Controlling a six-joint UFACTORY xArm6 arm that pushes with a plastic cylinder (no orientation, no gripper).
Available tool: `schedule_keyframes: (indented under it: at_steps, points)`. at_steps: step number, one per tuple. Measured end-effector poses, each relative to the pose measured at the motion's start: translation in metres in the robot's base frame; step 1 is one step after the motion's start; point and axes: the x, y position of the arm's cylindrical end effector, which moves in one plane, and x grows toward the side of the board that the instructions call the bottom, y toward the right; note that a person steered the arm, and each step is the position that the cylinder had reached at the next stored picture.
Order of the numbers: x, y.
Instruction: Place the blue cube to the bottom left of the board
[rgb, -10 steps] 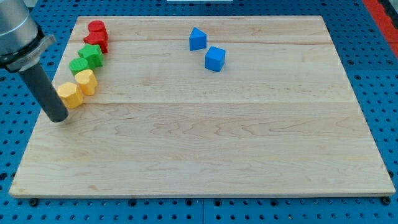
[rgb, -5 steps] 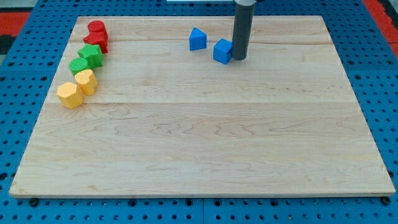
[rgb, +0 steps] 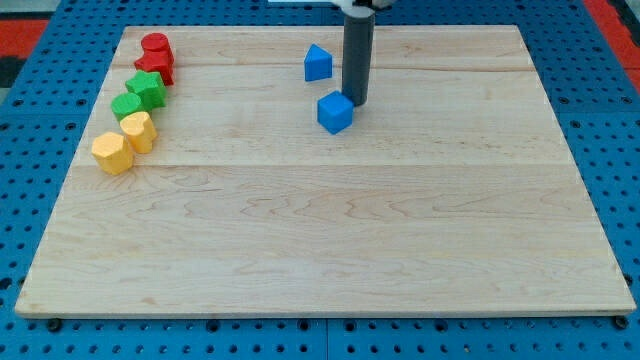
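Note:
The blue cube (rgb: 335, 112) lies on the wooden board (rgb: 320, 230) a little above the middle, toward the view's top. My tip (rgb: 356, 103) stands at the cube's upper right corner, touching it or nearly so. A second blue block with a pointed top (rgb: 318, 63) sits just above and to the left of the cube, apart from it.
Along the board's upper left edge runs a line of blocks: two red ones (rgb: 156, 55), two green ones (rgb: 140, 95) and two yellow ones (rgb: 122, 142). A blue pegboard table (rgb: 600, 120) surrounds the board.
My tip moved from the view's left edge across to the blue cube, then pushed it down and to the left. The other blocks have not moved.

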Motion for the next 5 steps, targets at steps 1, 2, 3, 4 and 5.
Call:
schedule_keyframes:
  at_steps: [1, 2, 3, 4, 5]
  points:
    - [0.003, -0.007]
    - [-0.014, -0.015]
    - [0.038, -0.044]
    - [0.097, -0.079]
    - [0.086, -0.085]
